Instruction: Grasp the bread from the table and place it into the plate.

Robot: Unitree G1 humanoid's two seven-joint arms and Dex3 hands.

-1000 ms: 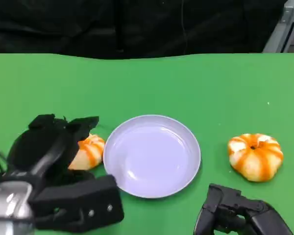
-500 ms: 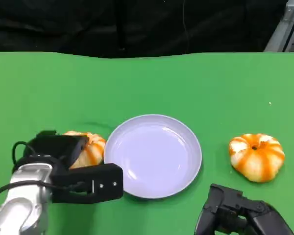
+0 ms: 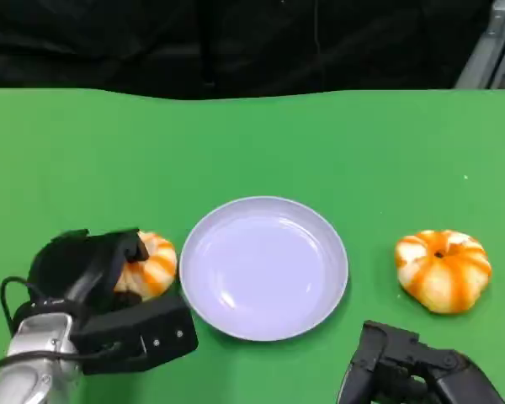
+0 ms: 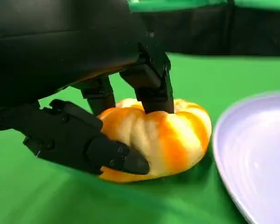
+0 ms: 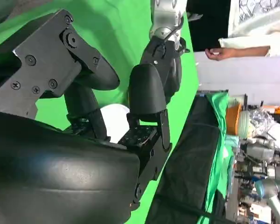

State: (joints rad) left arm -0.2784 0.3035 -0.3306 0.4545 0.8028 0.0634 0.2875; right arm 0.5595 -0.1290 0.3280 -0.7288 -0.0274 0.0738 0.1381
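Orange-striped bread (image 4: 163, 135) clasped in left hand (image 4: 107, 116), wrist-view contact; right hand (image 3: 412, 370) raised, grip untellable.

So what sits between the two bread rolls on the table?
The empty white plate lies between the left roll, which the left hand grips, and the right roll, seen in the head view.

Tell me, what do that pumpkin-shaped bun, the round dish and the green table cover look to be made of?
The bread under the left hand looks like a smooth, slightly glossy replica, maybe plastic or foam; real dough can't be ruled out. The plate seems glazed ceramic or hard plastic, pale lilac with soft reflections. The table cover looks like matte green cloth, showing no shine.
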